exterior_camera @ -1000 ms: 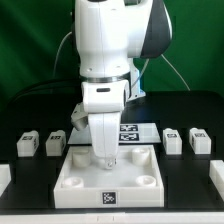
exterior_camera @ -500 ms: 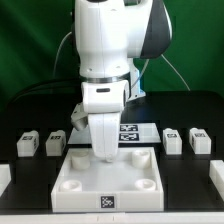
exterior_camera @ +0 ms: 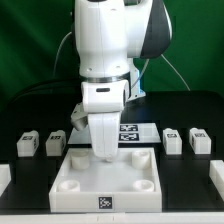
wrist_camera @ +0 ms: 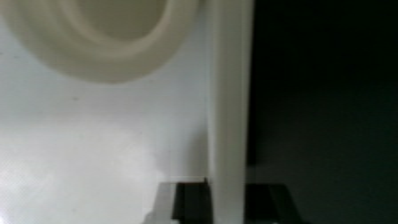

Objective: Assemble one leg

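Four legs, small white blocks with tags, stand in a row on the black table: two at the exterior view's left [exterior_camera: 27, 144] [exterior_camera: 55, 144] and two at its right [exterior_camera: 172, 140] [exterior_camera: 199, 140]. The large white square panel [exterior_camera: 108, 185], with raised rim and round sockets, lies in front of them. My gripper [exterior_camera: 103, 155] is down at the panel's far rim, away from every leg. In the wrist view the gripper [wrist_camera: 226, 205] has a dark finger on each side of the rim [wrist_camera: 226, 100], shut on it. A round socket [wrist_camera: 107, 35] shows beside the rim.
The marker board [exterior_camera: 130, 131] lies behind the panel, partly hidden by my arm. White parts sit at the front left [exterior_camera: 4, 176] and front right [exterior_camera: 218, 172] edges of the exterior view. Cables run behind the arm's base.
The panel has slid slightly toward the exterior view's left and front, with my gripper holding its far rim. The legs have not moved.
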Controlling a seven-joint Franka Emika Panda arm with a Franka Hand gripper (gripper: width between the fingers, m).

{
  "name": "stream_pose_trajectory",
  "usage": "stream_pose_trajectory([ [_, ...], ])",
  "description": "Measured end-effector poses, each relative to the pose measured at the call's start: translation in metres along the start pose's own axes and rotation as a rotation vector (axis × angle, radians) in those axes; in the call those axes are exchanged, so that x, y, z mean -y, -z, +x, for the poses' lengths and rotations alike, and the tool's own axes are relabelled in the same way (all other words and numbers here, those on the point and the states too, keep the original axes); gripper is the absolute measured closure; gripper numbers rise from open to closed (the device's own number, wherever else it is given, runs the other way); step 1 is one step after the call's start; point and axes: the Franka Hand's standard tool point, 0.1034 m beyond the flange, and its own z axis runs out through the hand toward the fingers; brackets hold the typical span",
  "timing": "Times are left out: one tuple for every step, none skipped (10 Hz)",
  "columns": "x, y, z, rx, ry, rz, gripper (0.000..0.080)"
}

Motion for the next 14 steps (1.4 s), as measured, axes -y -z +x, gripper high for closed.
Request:
stream_pose_trajectory([
  [0.000, 0.000, 0.000, 0.000, 0.000, 0.000, 0.0742],
  [-0.001, 0.000, 0.001, 0.000, 0.000, -0.001, 0.0742],
  [-0.008, 0.002, 0.010, -0.007, 0.014, -0.010, 0.0742],
  [-0.015, 0.002, 0.025, -0.018, 0.020, -0.018, 0.0742],
  [-0.022, 0.002, 0.040, -0.029, 0.007, -0.026, 0.0742],
  [-0.031, 0.001, 0.053, -0.040, 0.003, -0.034, 0.0742],
  [-0.041, 0.000, 0.066, -0.051, 0.011, -0.044, 0.0742],
  [-0.044, -0.001, 0.073, -0.055, 0.019, -0.036, 0.0742],
  [-0.044, -0.001, 0.078, -0.056, 0.025, -0.020, 0.0742],
  [-0.044, -0.001, 0.082, -0.057, 0.031, -0.015, 0.0742],
  [-0.044, -0.001, 0.086, -0.061, 0.037, -0.011, 0.0742],
  [-0.044, -0.001, 0.090, -0.063, 0.043, -0.004, 0.0742],
  [-0.044, -0.001, 0.092, -0.065, 0.043, -0.004, 0.0742],
  [-0.043, -0.001, 0.093, -0.065, 0.030, -0.003, 0.0742],
])
